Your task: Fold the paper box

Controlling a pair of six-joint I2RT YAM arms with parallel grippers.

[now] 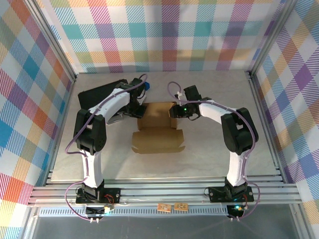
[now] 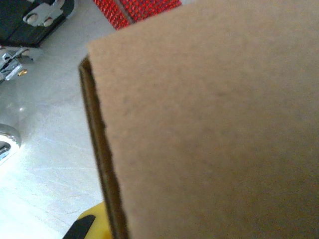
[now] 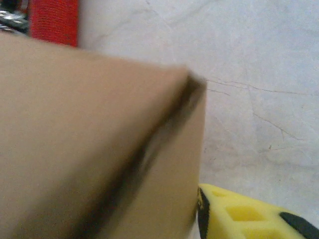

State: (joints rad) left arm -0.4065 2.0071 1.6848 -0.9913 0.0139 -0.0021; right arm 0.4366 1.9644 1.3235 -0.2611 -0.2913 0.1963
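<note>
The brown paper box [image 1: 157, 132] lies mid-table, its far half raised into walls and its near flap flat. My left gripper [image 1: 139, 107] is at the box's far left wall and my right gripper [image 1: 176, 110] at its far right wall. In the left wrist view a cardboard panel [image 2: 209, 124] covers most of the frame; one yellow finger [image 2: 92, 225] sits right against its left edge, the other is hidden. In the right wrist view a blurred box corner [image 3: 75, 139] fills the left, with one yellow finger [image 3: 244, 214] against its side wall.
A black flat case [image 1: 97, 94] lies at the back left under the left arm. A red textured object [image 2: 134, 9] sits beyond the box, also seen from the right wrist [image 3: 52, 22]. Metal frame posts and checked walls ring the table [image 1: 214, 149].
</note>
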